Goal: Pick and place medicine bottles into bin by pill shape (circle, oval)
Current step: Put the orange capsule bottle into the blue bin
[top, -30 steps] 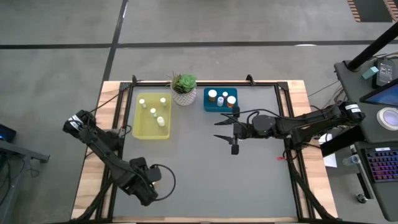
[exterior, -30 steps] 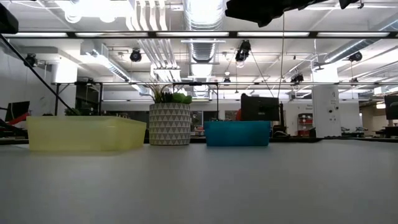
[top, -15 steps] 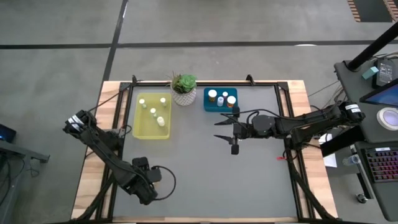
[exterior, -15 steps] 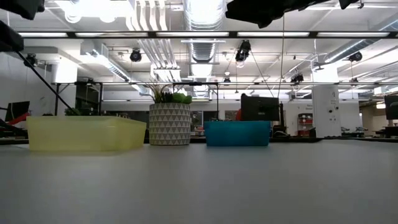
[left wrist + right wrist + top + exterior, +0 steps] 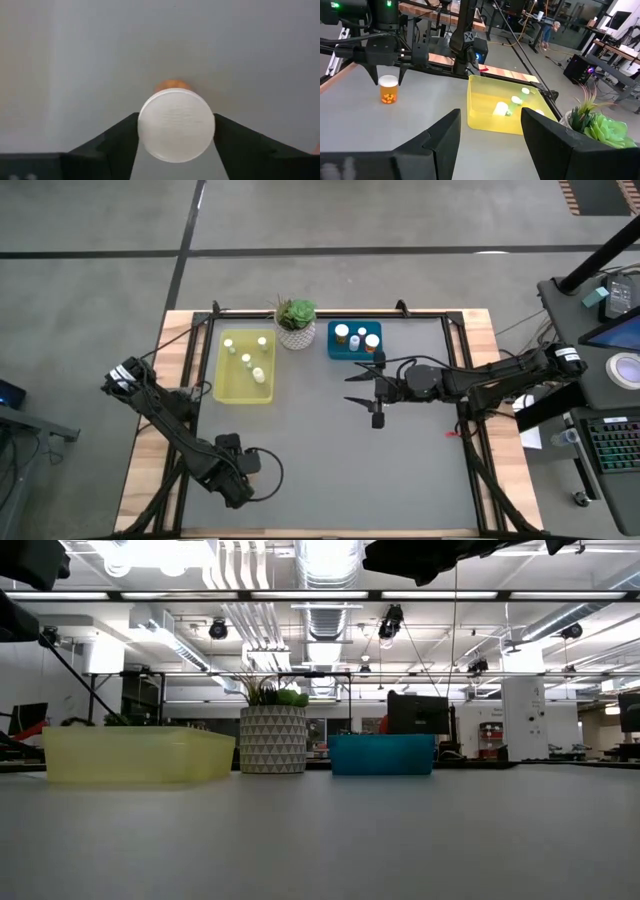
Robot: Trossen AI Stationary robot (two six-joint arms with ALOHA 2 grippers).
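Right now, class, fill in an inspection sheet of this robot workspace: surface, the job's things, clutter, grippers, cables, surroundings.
Surface: grey table top with wooden edges.
Job's things: yellow translucent plastic bin holds four white-capped bottles; blue plastic bin holds four; one amber-orange bottle with a white round cap sits between the left gripper's fingers.
Clutter: green succulent in a patterned white pot between the bins.
Grippers: left gripper at the table's near-left area, closed around the bottle's cap; right gripper open and empty, in front of the blue bin.
Cables: black cable looped by the left arm.
Surroundings: desk with keyboard and monitor to the right.
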